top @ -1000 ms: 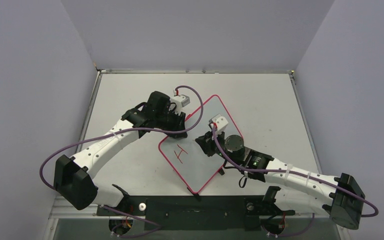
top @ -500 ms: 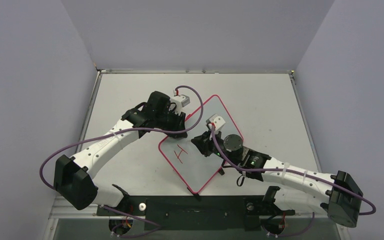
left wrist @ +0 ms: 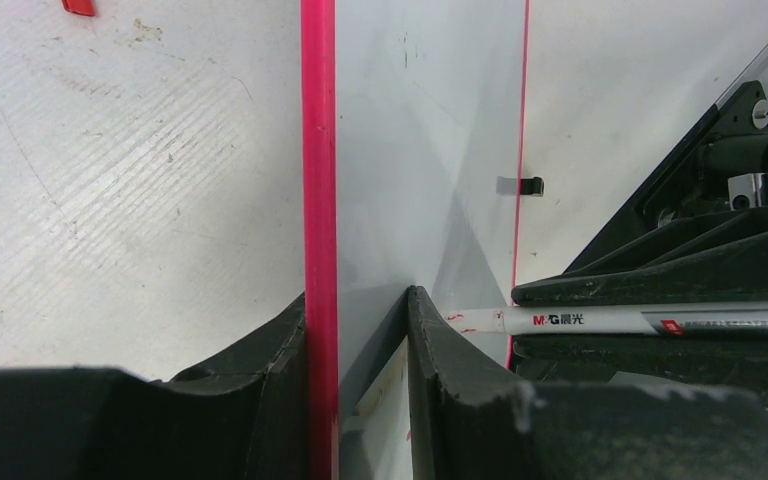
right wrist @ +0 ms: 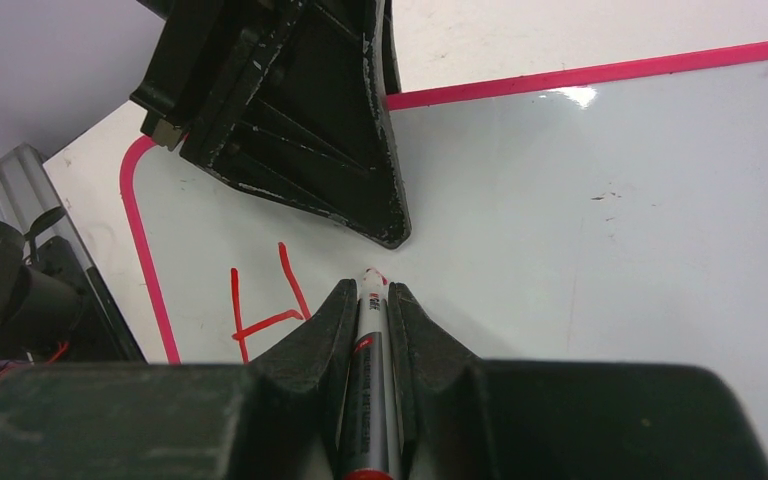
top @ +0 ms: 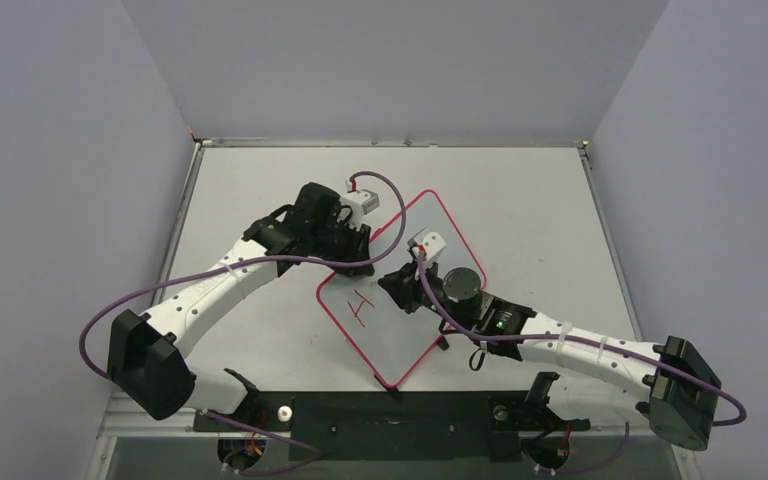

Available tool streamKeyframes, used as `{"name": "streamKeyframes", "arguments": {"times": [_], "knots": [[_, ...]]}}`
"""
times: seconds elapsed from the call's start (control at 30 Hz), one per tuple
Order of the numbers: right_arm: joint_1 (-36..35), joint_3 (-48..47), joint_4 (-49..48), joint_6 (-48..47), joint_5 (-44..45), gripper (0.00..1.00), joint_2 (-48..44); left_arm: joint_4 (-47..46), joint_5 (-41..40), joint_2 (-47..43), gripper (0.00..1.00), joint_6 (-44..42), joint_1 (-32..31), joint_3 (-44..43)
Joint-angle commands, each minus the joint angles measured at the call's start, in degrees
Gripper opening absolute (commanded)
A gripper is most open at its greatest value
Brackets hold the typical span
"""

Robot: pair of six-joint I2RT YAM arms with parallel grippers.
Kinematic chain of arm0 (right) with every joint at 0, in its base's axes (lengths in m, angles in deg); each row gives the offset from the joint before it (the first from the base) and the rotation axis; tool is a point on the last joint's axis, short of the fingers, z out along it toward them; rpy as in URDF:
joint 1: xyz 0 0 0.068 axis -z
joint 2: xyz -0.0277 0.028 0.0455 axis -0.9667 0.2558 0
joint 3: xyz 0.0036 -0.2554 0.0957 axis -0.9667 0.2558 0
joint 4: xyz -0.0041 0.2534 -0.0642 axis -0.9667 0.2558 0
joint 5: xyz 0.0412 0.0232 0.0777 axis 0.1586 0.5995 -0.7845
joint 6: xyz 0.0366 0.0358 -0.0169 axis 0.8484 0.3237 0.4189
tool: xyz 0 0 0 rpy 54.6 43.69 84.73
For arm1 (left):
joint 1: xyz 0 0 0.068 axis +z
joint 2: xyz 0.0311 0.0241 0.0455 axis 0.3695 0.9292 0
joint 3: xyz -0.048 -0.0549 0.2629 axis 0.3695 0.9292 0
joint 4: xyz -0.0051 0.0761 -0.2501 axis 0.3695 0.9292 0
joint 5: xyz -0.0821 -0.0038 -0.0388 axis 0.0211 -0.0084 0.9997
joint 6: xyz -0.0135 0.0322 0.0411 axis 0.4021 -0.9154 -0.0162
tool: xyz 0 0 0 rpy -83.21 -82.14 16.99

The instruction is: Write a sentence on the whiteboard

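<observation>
The whiteboard [top: 392, 345] lies at an angle on the table, white with a pink rim [left wrist: 320, 180]. Of the sentence only a red "H" [top: 362, 306] [right wrist: 260, 315] shows. My left gripper [top: 355, 245] [left wrist: 358, 300] holds the board's left edge. One finger presses the outside of the rim and the other rests on the white surface. My right gripper [top: 405, 285] [right wrist: 368, 290] is shut on a silver marker [right wrist: 368, 360] [left wrist: 580, 320]. The marker's red-stained tip [right wrist: 370, 273] touches the board just right of the H, close under the left gripper's finger [right wrist: 310, 130].
A small black clip [left wrist: 526, 186] sits at the board's far rim. A red scrap [left wrist: 78, 6] lies on the table beyond the board. Grey walls close in the table on three sides, and a black base rail [top: 390, 412] runs along the near edge.
The right arm has slid the marker a little to the left across the board, closer to the H. The left arm and the board have stayed still.
</observation>
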Motion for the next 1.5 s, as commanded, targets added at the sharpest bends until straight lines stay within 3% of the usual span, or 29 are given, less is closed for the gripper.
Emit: {"name": "streamKeyframes", "arguments": {"times": [0.0,0.83,1.47], "knots": [[-0.2,-0.7,-2.8,1.1,-2.4,0.0,0.6,2.7,-12.1,1.3,0.0,-8.4,-0.5,1.6],[-1.4,8.1,-0.9,5.0,2.0,0.0,-5.2,2.8,-12.3,1.5,0.0,-8.4,-0.5,1.6],[-0.4,-1.2,2.8,0.8,6.5,0.0,-1.0,3.1,-12.4,1.6,0.0,-8.5,-0.8,1.7]]}}
